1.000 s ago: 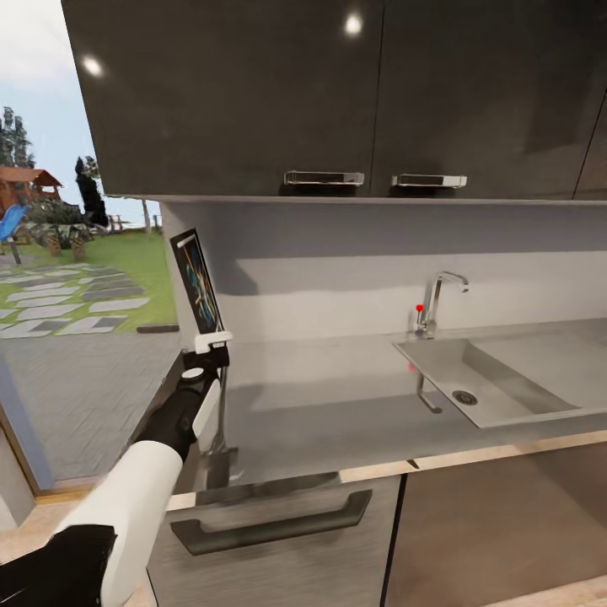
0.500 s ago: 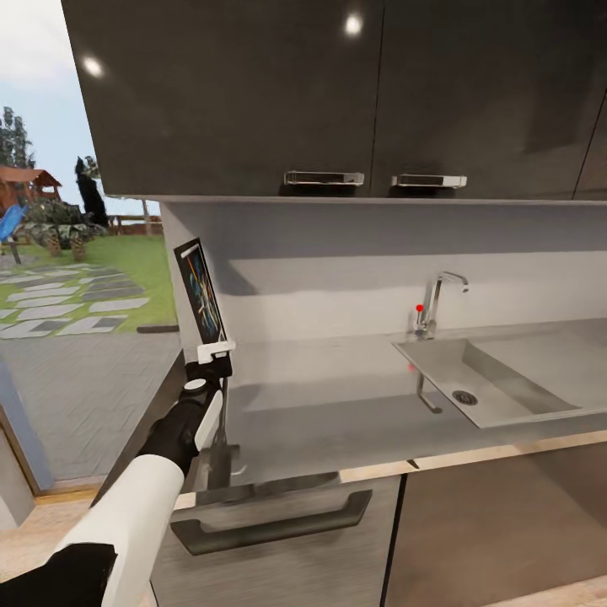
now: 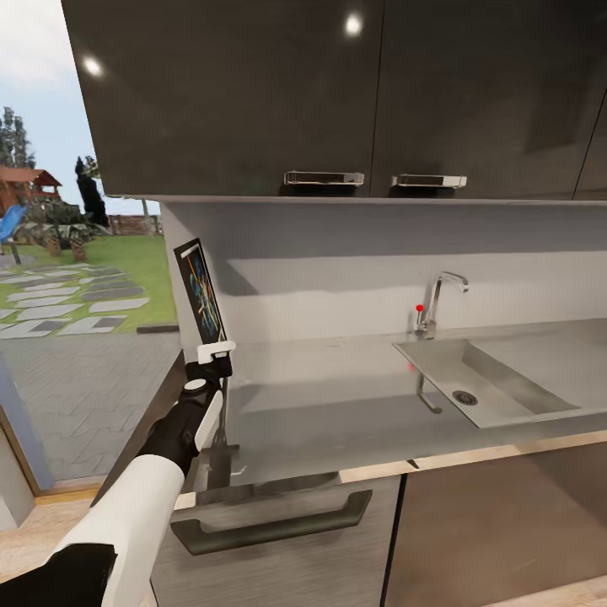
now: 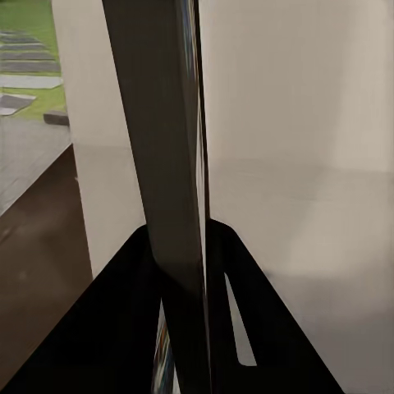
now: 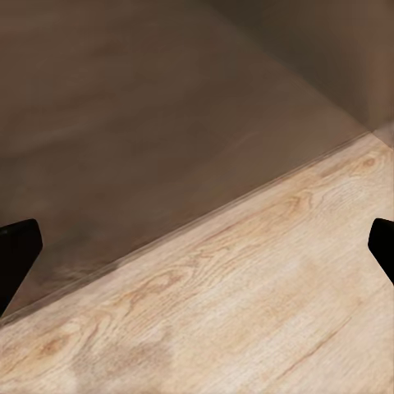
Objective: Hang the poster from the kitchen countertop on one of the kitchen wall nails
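The poster (image 3: pixel 200 291), black-framed with colourful figures on dark blue, stands upright above the left end of the grey kitchen countertop (image 3: pixel 337 405). It is turned almost edge-on to the head camera. My left gripper (image 3: pixel 215 347) is shut on its lower edge from below. In the left wrist view the poster (image 4: pixel 172 164) runs edge-on between the black fingers (image 4: pixel 107 328) of the left gripper (image 4: pixel 193 279). My right gripper (image 5: pixel 197 246) hangs open over a wooden floor, its fingertips (image 5: pixel 16 254) far apart at the picture's sides.
Dark wall cabinets (image 3: pixel 337 93) with chrome handles hang above the worktop. A sink (image 3: pixel 480 384) and curved faucet (image 3: pixel 438 299) sit at the right. A pale backsplash wall (image 3: pixel 354 270) runs behind. A drawer handle (image 3: pixel 270 523) lies below the counter edge. An open garden view lies left.
The left gripper and the poster shifted slightly right and down a second ago, then held still. The grip is unchanged.
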{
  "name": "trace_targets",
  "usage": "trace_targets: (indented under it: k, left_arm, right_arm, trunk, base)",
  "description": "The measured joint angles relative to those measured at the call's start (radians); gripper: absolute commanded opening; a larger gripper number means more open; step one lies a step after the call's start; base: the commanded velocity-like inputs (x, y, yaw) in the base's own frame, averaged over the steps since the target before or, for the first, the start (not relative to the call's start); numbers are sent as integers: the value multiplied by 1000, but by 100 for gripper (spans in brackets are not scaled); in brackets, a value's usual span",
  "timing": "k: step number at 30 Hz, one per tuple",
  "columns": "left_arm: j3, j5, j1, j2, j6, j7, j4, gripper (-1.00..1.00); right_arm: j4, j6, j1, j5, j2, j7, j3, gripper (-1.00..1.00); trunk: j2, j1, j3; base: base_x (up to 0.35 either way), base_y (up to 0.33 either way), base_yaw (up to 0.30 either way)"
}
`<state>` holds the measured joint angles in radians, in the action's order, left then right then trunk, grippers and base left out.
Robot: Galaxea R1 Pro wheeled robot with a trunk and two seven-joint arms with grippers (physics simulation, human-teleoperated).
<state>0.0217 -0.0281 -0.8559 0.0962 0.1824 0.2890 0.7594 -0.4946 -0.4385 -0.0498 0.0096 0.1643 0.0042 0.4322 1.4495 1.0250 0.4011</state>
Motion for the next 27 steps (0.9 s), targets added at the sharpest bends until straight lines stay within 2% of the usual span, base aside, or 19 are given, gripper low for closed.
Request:
trace_targets:
  k: [4, 11, 20, 27]
  left_arm:
    - [0, 1, 0, 0, -1, -1, -1, -100]
    - [2, -4, 1, 0, 5, -5, 58, -100]
    - [3, -4, 2, 0, 6, -6, 65, -100]
    - [3, -4, 2, 0, 6, -6, 65, -100]
  right_arm:
    - [0, 0, 0, 0, 0, 0, 0, 100]
    - [1, 0, 0, 0, 0, 0, 0, 100]
    - [0, 0, 0, 0, 0, 0, 0, 100]
    - [1, 0, 0, 0, 0, 0, 0, 100]
  trunk:
    - [0, 0, 0]
    - [0, 0, 0]
    - [0, 0, 0]
    - [0, 0, 0]
  base:
    - [0, 0, 0]
    - [0, 0, 0]
    - [-7, 0, 0]
    - [-128, 0, 0]
